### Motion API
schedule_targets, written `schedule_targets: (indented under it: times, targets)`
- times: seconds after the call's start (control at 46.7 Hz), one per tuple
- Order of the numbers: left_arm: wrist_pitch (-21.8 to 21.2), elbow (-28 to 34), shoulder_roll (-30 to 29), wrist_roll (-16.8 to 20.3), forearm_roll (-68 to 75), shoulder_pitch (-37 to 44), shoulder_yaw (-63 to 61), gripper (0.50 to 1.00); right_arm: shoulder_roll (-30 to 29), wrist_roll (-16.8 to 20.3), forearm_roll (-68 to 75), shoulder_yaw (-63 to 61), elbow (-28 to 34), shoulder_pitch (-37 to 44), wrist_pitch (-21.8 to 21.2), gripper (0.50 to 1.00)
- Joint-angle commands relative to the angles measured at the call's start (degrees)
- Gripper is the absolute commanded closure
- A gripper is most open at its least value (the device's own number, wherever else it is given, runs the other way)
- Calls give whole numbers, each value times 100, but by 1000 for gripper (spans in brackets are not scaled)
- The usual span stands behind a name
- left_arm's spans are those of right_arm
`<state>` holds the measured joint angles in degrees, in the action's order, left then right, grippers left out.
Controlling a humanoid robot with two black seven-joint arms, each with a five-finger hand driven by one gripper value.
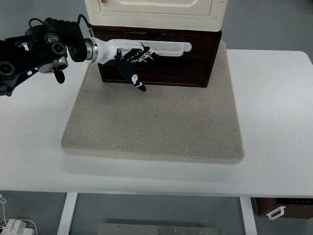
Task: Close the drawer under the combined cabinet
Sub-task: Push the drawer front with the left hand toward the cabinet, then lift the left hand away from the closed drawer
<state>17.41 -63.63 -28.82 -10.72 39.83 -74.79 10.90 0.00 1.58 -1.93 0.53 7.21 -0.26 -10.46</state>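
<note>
The combined cabinet stands at the back of a grey mat: a cream upper unit [156,10] over a dark brown wooden drawer [161,63]. The drawer front sits about flush with the cabinet base, slightly proud of the cream unit. My left hand [146,54] comes in from the left edge and lies flat against the drawer front. Its black fingers [171,47] reach over the long white handle along the top edge of the drawer, and its black thumb [132,77] points down over the front. The hand holds nothing. The right arm does not show.
The grey mat [154,122] lies on a white table [274,122]. The left arm's black forearm [34,49] hangs over the table's back left. Below the table's front edge show a brown box [286,206] at right and a white plug strip [14,227] at left.
</note>
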Motion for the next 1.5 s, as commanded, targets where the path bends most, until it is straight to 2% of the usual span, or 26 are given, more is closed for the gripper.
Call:
schedule_targets:
  times: [0.0,0.171,0.321,0.407,0.621,0.728,0.835,1.006,1.477]
  targets:
    - [-1,8,-9,8,-2,8,0,500,0,0,0,0,0,0,0,548]
    - [157,-71,-27,140,-63,26,140,500,0,0,0,0,0,0,0,548]
    - [675,-202,-27,175,-72,87,378,500,0,0,0,0,0,0,0,548]
    - [816,-281,-27,202,-81,96,510,500,0,0,0,0,0,0,0,548]
    - [1396,-422,-9,624,-247,192,1168,500,0,0,0,0,0,0,0,548]
    - [1432,-484,8,781,-494,281,1485,500,0,0,0,0,0,0,0,548]
    - [1476,-492,17,1142,-616,307,1854,500,0,0,0,0,0,0,0,548]
    - [1485,-492,17,1485,-1091,307,2373,500,0,9,9,0,0,0,0,548]
    - [1318,-413,44,1872,-1610,843,4315,500,0,0,0,0,0,0,0,548]
